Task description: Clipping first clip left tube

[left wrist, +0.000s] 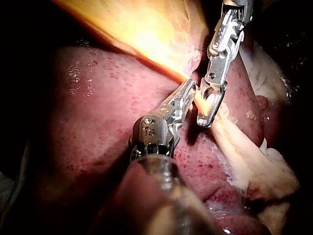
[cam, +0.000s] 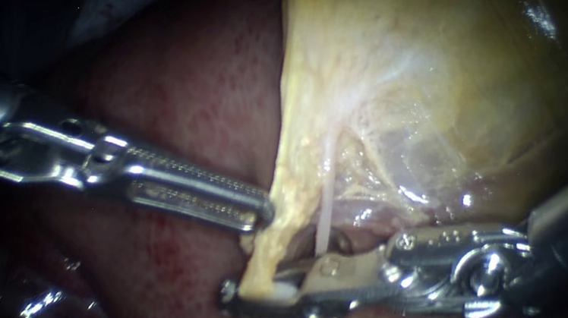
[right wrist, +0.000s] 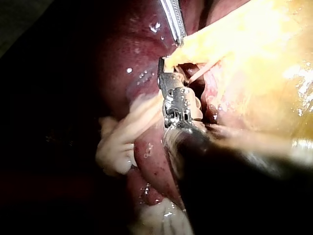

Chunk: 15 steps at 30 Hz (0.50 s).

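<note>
Claw of my right instrument (cam: pixel 260 290) (left wrist: pixel 210 105) (right wrist: pixel 166 78): released, its two halves standing apart with a gap between them, set around the left tube (cam: pixel 275 234). The lower half reaches past the tube's left edge, while the upper half passes out of sight behind it. A small white speck (cam: pixel 283 292) lies between the halves just right of the tube; what it is I cannot tell. The left tube is a pale yellow, fat-covered band running from the far side of the field toward the near side, with the claw crossing its near end. Just right of it a thin white tube (cam: pixel 324 223) (right wrist: pixel 203 72) descends and disappears behind the upper half of the claw. My left instrument (cam: pixel 256 208) (left wrist: pixel 188 93) (right wrist: pixel 173 17) enters from the left, its tip touching the left edge of the same band, farther along than the right claw. Whether its claw is clenched on the band I cannot tell. Far and right, the yellowish gallbladder (cam: pixel 429 75) spreads into a broad sheet. The dark red, speckled liver (cam: pixel 188 89) (left wrist: pixel 98 112) lies left of and beneath the band. Whitish fatty tissue (right wrist: pixel 117 142) (left wrist: pixel 264 161) trails off beside my right instrument.
</note>
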Each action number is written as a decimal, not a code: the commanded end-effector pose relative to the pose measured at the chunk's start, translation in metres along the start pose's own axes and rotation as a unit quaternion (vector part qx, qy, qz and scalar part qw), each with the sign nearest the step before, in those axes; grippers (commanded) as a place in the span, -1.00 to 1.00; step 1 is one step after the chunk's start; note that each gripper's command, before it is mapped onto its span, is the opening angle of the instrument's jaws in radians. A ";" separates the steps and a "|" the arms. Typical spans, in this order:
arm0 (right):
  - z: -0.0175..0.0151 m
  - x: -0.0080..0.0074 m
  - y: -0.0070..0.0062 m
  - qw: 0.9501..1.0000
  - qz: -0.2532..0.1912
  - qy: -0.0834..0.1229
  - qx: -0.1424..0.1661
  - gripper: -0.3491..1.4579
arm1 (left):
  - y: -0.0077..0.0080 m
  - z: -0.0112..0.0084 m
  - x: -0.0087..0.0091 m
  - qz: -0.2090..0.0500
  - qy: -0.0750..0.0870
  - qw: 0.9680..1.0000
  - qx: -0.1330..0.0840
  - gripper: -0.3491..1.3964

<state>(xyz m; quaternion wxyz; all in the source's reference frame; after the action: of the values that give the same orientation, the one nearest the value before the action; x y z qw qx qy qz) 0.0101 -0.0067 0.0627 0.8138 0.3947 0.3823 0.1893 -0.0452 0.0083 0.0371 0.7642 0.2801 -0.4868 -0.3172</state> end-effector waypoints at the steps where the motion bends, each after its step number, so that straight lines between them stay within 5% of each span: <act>1: 0.0000 0.0000 0.0000 1.000 -0.001 0.000 0.000 -0.87 | 0.0000 0.0000 0.0000 0.000 0.000 1.000 0.000 -0.75; 15: 0.0001 -0.0001 0.0000 1.000 -0.002 0.000 0.000 -0.87 | 0.0001 0.0001 0.0001 0.000 0.000 1.000 0.000 -0.75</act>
<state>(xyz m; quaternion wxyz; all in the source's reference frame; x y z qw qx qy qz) 0.0101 -0.0068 0.0628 0.8139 0.3946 0.3828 0.1878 -0.0453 0.0084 0.0373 0.7642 0.2801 -0.4869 -0.3171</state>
